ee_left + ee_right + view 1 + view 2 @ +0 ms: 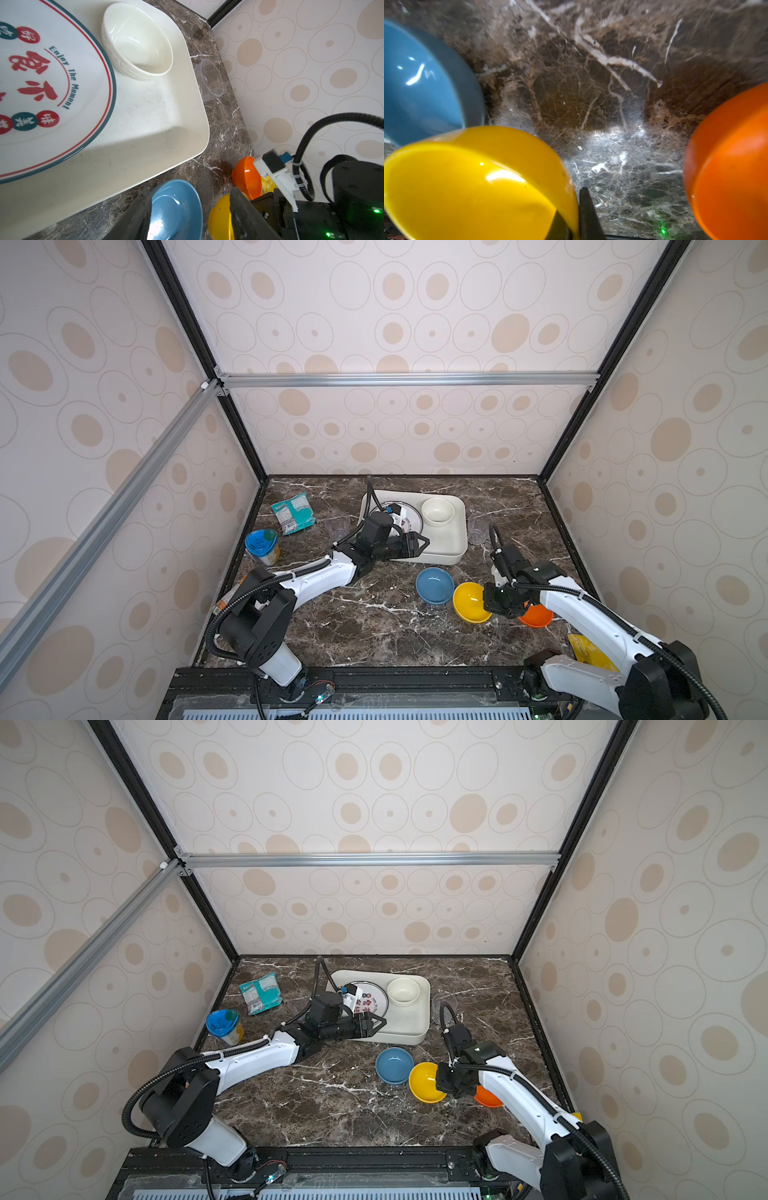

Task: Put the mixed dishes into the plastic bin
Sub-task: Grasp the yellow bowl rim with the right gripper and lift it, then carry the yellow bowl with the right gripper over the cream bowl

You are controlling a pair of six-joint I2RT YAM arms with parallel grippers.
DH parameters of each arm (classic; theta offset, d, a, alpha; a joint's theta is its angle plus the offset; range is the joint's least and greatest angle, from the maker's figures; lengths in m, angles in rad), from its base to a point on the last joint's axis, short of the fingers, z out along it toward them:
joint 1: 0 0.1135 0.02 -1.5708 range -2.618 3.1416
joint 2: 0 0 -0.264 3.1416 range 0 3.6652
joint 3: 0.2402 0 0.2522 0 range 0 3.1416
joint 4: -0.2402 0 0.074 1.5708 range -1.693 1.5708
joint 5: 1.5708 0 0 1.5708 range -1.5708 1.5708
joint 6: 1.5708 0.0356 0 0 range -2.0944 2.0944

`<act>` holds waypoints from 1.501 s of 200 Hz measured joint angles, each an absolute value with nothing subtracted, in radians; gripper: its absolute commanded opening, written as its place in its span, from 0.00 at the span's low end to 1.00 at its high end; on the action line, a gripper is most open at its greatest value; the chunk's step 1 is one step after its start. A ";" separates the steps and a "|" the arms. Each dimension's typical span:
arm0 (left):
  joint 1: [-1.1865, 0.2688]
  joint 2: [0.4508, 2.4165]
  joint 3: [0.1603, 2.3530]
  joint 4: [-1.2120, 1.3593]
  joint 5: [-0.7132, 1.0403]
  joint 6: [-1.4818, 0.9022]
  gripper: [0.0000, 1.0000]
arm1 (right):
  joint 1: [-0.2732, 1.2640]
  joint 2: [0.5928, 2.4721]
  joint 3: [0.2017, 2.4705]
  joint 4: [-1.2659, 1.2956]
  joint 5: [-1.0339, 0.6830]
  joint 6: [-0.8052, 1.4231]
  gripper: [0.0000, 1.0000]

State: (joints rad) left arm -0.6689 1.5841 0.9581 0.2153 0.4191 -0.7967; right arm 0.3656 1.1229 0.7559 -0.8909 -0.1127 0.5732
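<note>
- The right hand [490, 600] is pinched narrow on the rim of the yellow bowl [469, 600], with one finger inside the wall and one outside. A rim pinch suits a bowl too wide to span.
- The bowl looks tipped. I cannot tell whether it is clear of the desk [374, 626].
- The blue bowl [434, 585] sits just past the yellow one from that hand. The orange bowl [538, 616] lies close behind the hand, partly under its wrist.
- The left hand [417, 545] hangs half open and empty, over the wall of the bin [451, 549] nearest its own arm. It is probably waiting there.
- Under and ahead of the left hand, the bin holds one plate [409, 523] and one cream bowl [437, 510].
- Count: one plate, four bowls and two clear cups [337, 526] [478, 529], one cup on each side of the bin.
- Five dishes are outside the bin.
</note>
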 measured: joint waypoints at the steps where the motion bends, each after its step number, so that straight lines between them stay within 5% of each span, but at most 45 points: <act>1: -0.669 1.584 0.958 0.215 0.419 -0.797 0.60 | 0.366 1.122 0.760 -0.892 -0.111 0.573 0.06; 134: -0.635 1.499 0.925 0.210 0.312 -0.841 0.62 | 0.356 1.514 1.284 -0.883 -0.078 0.495 0.05; 300: -0.544 1.504 0.950 0.199 0.378 -0.883 0.69 | 0.285 1.995 1.855 -0.846 -0.083 0.477 0.05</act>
State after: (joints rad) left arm -0.5438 1.5040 0.9504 0.1986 0.3779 -0.8825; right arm 0.2852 1.9953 1.8545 -0.8459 -0.0834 0.4770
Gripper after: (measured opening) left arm 0.687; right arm 0.090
